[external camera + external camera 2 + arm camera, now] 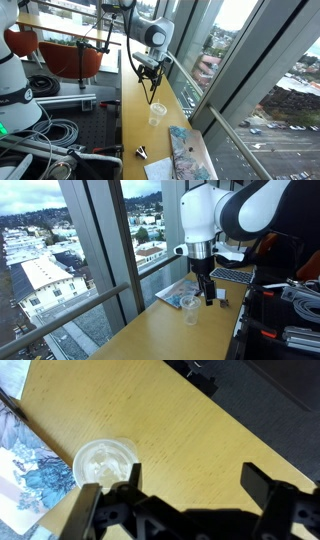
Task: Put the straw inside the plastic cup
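The hand [192, 475] is hovering open, seemingly empty, beside the small clear plastic cup [105, 463], probably lining up overhead.

High-rise office lab: window wall [235, 60], cables [52, 130], keyboard [232, 276].

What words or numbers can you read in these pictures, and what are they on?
A "2" can be read, on a round badge on the white robot arm.
The patterned paper shows a blue-and-white picture; any print on it is too blurred to read.
The plastic cup has no label that shows.
The white robot arm also shows the letters "KA" on its dark band.
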You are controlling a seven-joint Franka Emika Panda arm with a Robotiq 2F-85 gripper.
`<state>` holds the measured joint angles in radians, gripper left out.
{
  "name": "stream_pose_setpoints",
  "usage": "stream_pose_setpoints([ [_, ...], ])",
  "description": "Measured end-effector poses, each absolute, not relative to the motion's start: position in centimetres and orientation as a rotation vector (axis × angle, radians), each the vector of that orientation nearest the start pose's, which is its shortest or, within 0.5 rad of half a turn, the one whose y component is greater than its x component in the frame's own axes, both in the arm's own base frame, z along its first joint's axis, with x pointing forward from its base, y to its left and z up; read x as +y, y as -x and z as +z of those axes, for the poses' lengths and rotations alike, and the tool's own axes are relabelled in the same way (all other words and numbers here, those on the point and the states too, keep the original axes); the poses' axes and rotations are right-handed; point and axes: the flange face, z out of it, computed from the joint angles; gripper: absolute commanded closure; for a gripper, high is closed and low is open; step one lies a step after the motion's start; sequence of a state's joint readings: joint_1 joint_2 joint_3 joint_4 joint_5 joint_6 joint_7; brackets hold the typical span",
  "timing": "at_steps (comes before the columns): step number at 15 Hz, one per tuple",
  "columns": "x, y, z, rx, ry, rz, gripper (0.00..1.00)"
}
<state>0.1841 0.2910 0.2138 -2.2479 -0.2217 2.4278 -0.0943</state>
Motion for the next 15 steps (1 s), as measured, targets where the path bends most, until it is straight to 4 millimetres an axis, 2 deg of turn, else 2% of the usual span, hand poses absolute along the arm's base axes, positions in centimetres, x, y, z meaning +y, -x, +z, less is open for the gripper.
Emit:
stream_pose_setpoints([
  [4, 19.6, -48.0, 22.4, -0.707, 3.154, 0.069, 0.00],
  [6, 19.2, -47.7, 22.2, -0.618, 3.178, 0.067, 0.00],
  [15, 19.3, -47.6, 22.2, -0.589, 3.185, 0.064, 0.00],
])
